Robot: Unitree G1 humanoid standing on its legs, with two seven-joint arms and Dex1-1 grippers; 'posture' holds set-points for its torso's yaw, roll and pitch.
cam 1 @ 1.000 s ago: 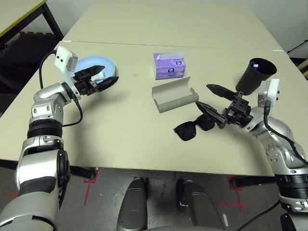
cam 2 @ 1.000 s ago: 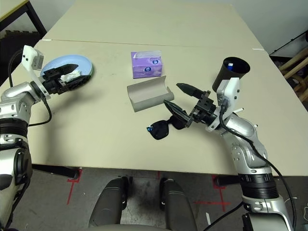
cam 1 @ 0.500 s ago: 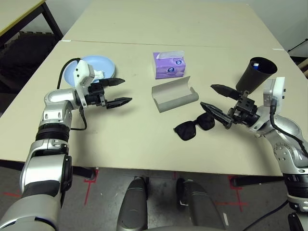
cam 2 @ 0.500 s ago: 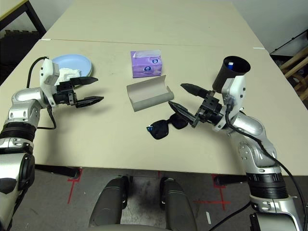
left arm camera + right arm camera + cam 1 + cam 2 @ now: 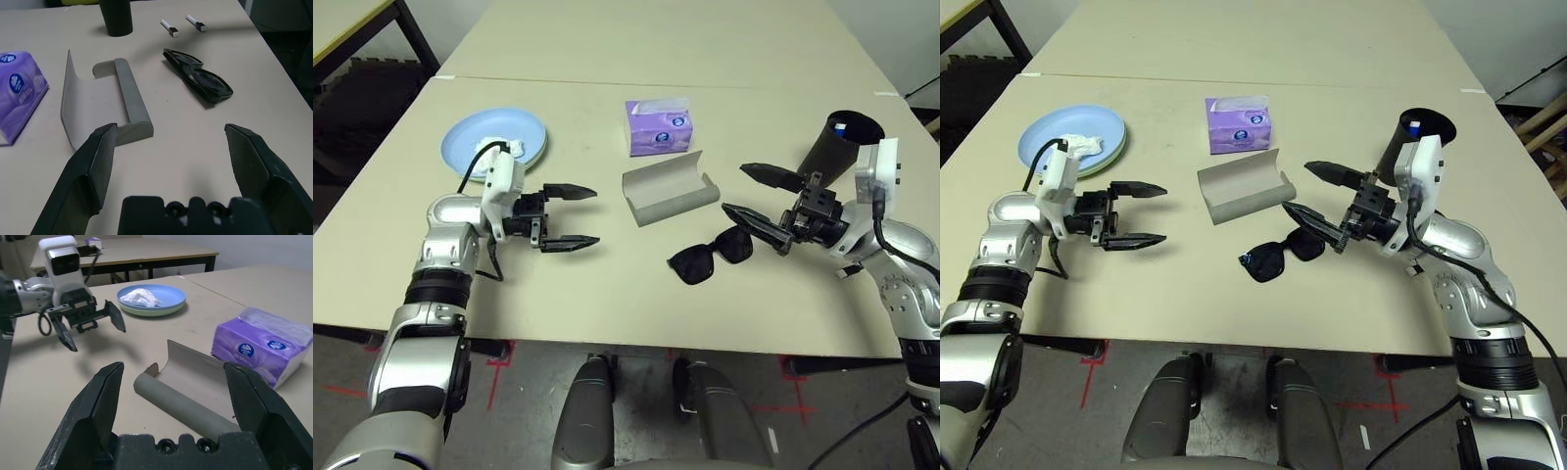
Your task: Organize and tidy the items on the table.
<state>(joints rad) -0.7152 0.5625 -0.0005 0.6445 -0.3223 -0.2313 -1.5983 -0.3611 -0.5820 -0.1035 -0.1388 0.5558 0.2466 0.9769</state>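
I'm looking down at the beige table [image 5: 607, 59] and counting stuff: two plates stacked at the far left, the light blue plate [image 5: 480, 137] sitting on the pale green plate [image 5: 146, 309], with one crumpled white tissue [image 5: 139, 295] lying on top. One purple tissue pack [image 5: 658, 127] is sitting mid-table, and just in front of it one grey glasses case [image 5: 668, 191] is lying wide open. One pair of black sunglasses [image 5: 710, 257] is resting folded on the table just in front of the case, to its right. One black cup [image 5: 837, 149] is standing at the far right, and two small white pens [image 5: 182, 24] are lying near it. My left gripper [image 5: 576, 216] is hovering over bare table near the plates, pointing toward the case, fingers spread wide and holding nothing. My right gripper [image 5: 752, 194] is hanging just beside the sunglasses, also gaping wide open and empty, its lower finger well above the table; it's not touching them.
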